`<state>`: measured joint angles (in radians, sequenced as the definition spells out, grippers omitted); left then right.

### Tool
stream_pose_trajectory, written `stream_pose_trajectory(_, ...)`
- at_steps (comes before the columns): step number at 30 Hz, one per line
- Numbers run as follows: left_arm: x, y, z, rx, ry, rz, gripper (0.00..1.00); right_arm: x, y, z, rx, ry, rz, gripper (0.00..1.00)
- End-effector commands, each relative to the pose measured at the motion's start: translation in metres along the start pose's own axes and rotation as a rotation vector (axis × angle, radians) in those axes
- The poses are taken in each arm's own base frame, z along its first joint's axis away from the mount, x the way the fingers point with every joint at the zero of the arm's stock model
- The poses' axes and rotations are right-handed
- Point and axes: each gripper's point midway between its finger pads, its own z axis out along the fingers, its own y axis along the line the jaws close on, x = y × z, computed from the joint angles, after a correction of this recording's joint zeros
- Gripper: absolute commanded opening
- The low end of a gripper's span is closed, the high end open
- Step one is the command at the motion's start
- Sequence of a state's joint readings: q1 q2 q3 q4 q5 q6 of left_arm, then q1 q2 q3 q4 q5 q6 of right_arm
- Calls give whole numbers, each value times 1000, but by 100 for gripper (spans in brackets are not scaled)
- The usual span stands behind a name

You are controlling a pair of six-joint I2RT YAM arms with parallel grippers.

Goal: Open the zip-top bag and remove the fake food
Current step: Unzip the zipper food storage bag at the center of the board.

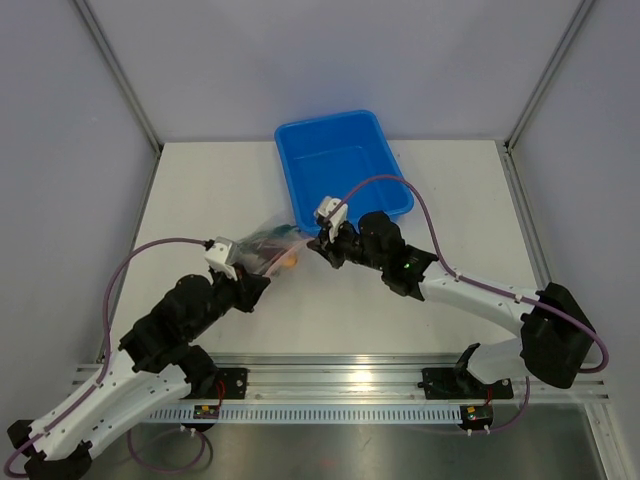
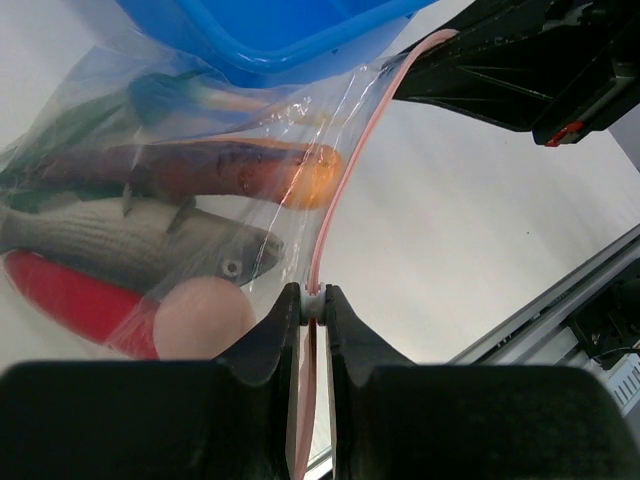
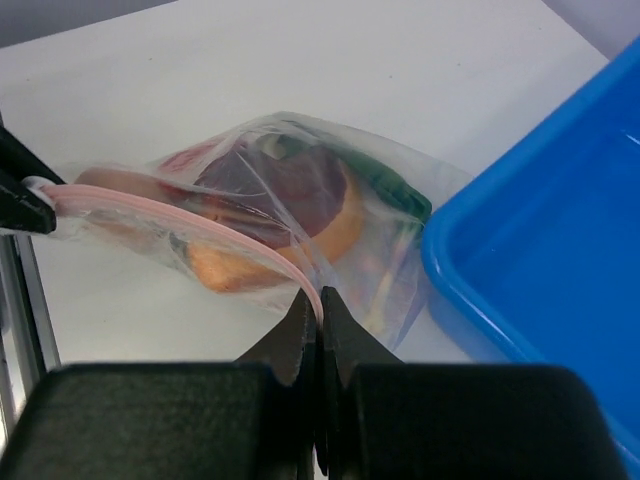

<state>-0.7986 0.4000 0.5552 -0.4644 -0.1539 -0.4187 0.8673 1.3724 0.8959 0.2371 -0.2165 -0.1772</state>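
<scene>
**A:** Where is the zip-top bag (image 1: 268, 248)?

**B:** It is between the two arms, over the middle of the table (image 1: 220, 180), just beside the near left corner of the blue tub (image 1: 340, 170). I cannot tell whether its underside rests on the table.

**A:** And the claws?

**B:** Both are clamped on the bag's mouth. The left claw (image 2: 313, 302) has its fingers pressed together with the pink zip strip (image 2: 345, 190) pinched between them. The right claw (image 3: 318, 302) grips the same strip at its other end, the end nearer the tub.

**A:** Is the mouth open?

**B:** It looks sealed. The strip runs from one claw to the other as a single pink line.

**A:** What about the fake food (image 2: 230, 172)?

**B:** It is all inside the bag. The left wrist view shows a grey fish (image 2: 140, 245) and a pale pink egg (image 2: 205, 320) close to the left claw. A red piece (image 2: 55, 290) lies beneath the fish and an orange one above it. There is also something green at the far side, near the tub.
</scene>
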Motion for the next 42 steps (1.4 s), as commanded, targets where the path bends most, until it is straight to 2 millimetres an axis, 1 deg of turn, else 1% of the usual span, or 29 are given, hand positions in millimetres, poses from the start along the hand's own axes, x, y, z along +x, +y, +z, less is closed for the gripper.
stream_pose_trajectory(1, -22, -1, -4, -31, -38, -3, 0, -54, -33, -13, 192, -135, 89, 0)
stream_pose_trajectory(5, -20, 1, -3, -46, -15, -2, 0, -57, -51, -17, 310, -154, 182, 0)
stream_pose_trajectory(9, -21, 2, -4, -57, -12, -3, 0, -58, -62, -20, 384, -173, 233, 0)
stream_pose_trajectory(15, -23, 2, -7, -62, -11, -4, 0, -59, -70, -24, 435, -189, 257, 0)
stream_pose_trajectory(21, -23, 4, -8, -69, -21, -12, 0, -57, -83, -29, 508, -206, 283, 0)
stream_pose_trajectory(27, -21, 4, -7, -71, -18, -16, 0, -56, -90, -31, 540, -213, 288, 0)
stream_pose_trajectory(28, -18, 5, -6, -71, -13, -14, 0, -55, -90, -31, 537, -212, 290, 0)
stream_pose_trajectory(30, -18, 4, -5, -63, -24, -19, 1, -55, -89, -31, 533, -214, 288, 0)
stream_pose_trajectory(31, -18, 3, -4, -60, -26, -19, 3, -55, -88, -30, 525, -216, 283, 0)
stream_pose_trajectory(32, -19, 2, -4, -51, -31, -22, 10, -56, -87, -30, 517, -216, 276, 0)
stream_pose_trajectory(34, -23, -1, -5, -38, -52, -32, 20, -54, -84, -29, 500, -208, 254, 0)
stream_pose_trajectory(35, -26, -4, -7, -18, -66, -36, 36, -55, -82, -28, 482, -205, 236, 0)
stream_pose_trajectory(36, -32, -6, -12, -3, -99, -43, 43, -54, -80, -27, 468, -200, 218, 0)
stream_pose_trajectory(38, -46, -10, -19, 17, -158, -59, 53, -50, -75, -25, 431, -186, 186, 0)
stream_pose_trajectory(40, -61, -15, -27, 49, -231, -70, 58, -49, -69, -23, 394, -179, 147, 0)
stream_pose_trajectory(42, -70, -19, -30, 68, -260, -57, 60, -46, -66, -22, 372, -173, 133, 0)
